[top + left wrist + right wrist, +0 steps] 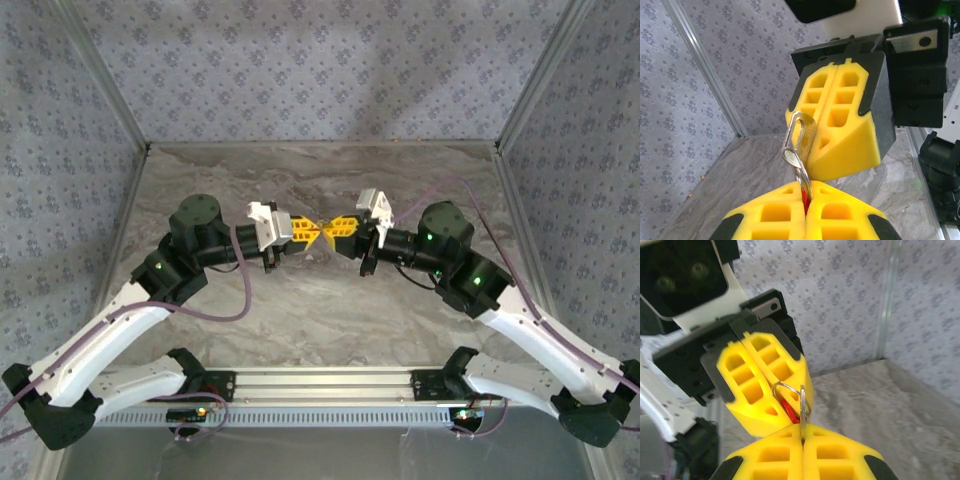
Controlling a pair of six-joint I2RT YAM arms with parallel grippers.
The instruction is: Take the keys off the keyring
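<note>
My two grippers meet tip to tip above the middle of the table. The left gripper (312,234) (806,201) is shut on the keyring (804,198), a small red tag with a silvery wire ring (800,172) rising from the pinch. The right gripper (333,228) (802,438) is shut on a flat silver key (802,407) seen edge-on, which is threaded on the ring (781,387). In the left wrist view the key (803,131) lies against the right gripper's yellow fingers (840,125). In the right wrist view the red tag (788,410) sticks out of the left gripper's fingers (752,382).
The marble-patterned table top (320,310) lies below both grippers, closed in by patterned walls with metal corner posts (100,80). Purple cables (245,290) loop off both arms. The aluminium base rail (320,385) runs along the near edge.
</note>
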